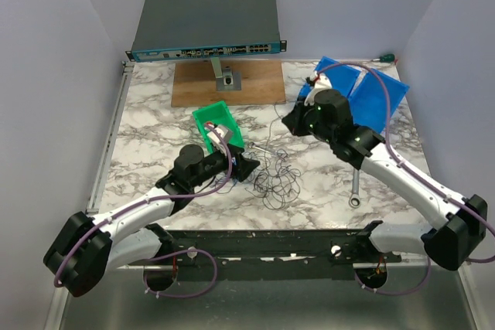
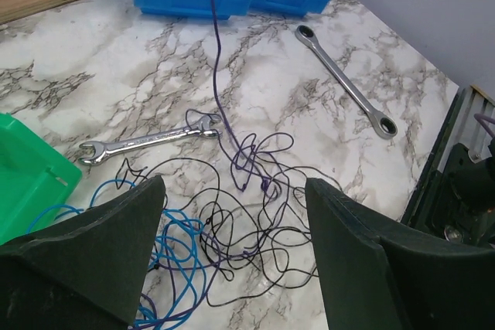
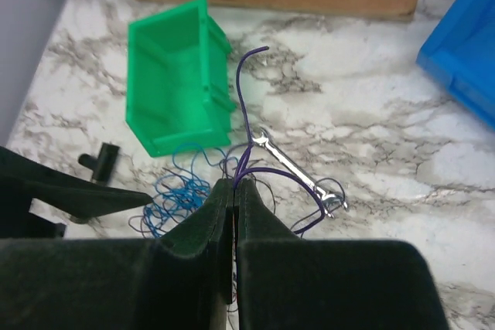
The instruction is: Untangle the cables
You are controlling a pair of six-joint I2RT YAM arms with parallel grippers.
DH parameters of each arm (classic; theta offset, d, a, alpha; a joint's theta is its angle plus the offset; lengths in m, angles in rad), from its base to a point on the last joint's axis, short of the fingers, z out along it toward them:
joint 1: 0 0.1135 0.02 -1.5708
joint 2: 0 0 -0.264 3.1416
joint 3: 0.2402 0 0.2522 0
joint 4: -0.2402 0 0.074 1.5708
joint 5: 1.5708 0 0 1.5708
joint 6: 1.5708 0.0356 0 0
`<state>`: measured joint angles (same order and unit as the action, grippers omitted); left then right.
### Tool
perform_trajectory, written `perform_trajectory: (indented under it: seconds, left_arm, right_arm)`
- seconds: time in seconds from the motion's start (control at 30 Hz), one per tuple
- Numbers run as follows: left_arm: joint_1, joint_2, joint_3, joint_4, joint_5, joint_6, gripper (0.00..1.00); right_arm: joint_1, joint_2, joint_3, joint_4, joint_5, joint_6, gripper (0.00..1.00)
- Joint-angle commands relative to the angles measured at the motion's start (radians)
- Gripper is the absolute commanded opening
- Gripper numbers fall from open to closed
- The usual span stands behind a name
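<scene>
The cables (image 1: 277, 177) lie in a loose tangle on the marble table between the two grippers. In the left wrist view the black loops (image 2: 271, 226) lie in the middle, the blue loops (image 2: 172, 251) at lower left, and a thin purple wire (image 2: 217, 67) runs up and away from the tangle. My left gripper (image 2: 233, 185) is open and empty just above the tangle (image 1: 241, 166). My right gripper (image 3: 237, 185) is shut on the purple wire (image 3: 241, 106) and holds it up above the tangle (image 1: 291, 120).
A small silver wrench (image 2: 147, 141) lies in the tangle's far edge (image 3: 298, 171). A ratchet wrench (image 1: 355, 186) lies to the right. A green bin (image 1: 218, 124) stands by the left gripper. Blue bins (image 1: 371, 94), a wooden board (image 1: 228, 83) and a network switch (image 1: 207, 22) stand at the back.
</scene>
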<state>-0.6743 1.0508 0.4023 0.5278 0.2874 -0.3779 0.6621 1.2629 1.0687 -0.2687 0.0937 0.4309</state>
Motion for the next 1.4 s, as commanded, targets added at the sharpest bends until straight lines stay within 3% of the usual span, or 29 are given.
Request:
perform_trajectory:
  seconds: [0.0, 0.37, 0.47, 0.6, 0.87, 1.03, 1.07, 1.1, 1.2, 1.37]
  left_arm:
    - [-0.001, -0.022, 0.017, -0.021, -0.053, 0.000, 0.75]
    - [-0.001, 0.127, 0.129, -0.164, -0.087, -0.002, 0.76]
    - [-0.001, 0.175, 0.151, -0.170, -0.054, 0.000, 0.79]
    - [-0.001, 0.256, 0.204, -0.193, 0.016, -0.004, 0.79]
    - [-0.001, 0.257, 0.188, -0.127, 0.097, -0.011, 0.81]
    - [-0.001, 0.204, 0.127, 0.001, 0.125, -0.020, 0.86]
    - [-0.003, 0.186, 0.114, 0.023, 0.101, -0.009, 0.88]
    - [-0.010, 0.173, 0.111, 0.032, 0.065, 0.004, 0.98]
    - [-0.038, 0.182, 0.157, -0.013, -0.047, 0.070, 0.99]
    - [-0.064, 0.288, 0.263, -0.053, -0.055, 0.094, 0.97]
  right_arm:
    - [0.004, -0.065, 0.129, -0.124, 0.091, -0.043, 0.01]
    - [0.005, -0.024, 0.580, -0.240, 0.288, -0.123, 0.01]
    - [0.004, 0.023, 0.695, -0.255, 0.344, -0.123, 0.01]
    - [0.003, 0.077, 0.830, -0.264, 0.310, -0.126, 0.01]
    - [0.004, 0.177, 1.013, -0.254, 0.409, -0.186, 0.01]
    - [0.004, 0.177, 1.004, -0.241, 0.362, -0.174, 0.01]
    - [0.004, 0.172, 0.988, -0.232, 0.353, -0.172, 0.01]
    - [0.004, 0.166, 0.970, -0.225, 0.344, -0.165, 0.01]
    - [0.004, 0.150, 0.921, -0.204, 0.304, -0.140, 0.01]
    - [0.004, 0.147, 0.906, -0.189, 0.276, -0.121, 0.01]
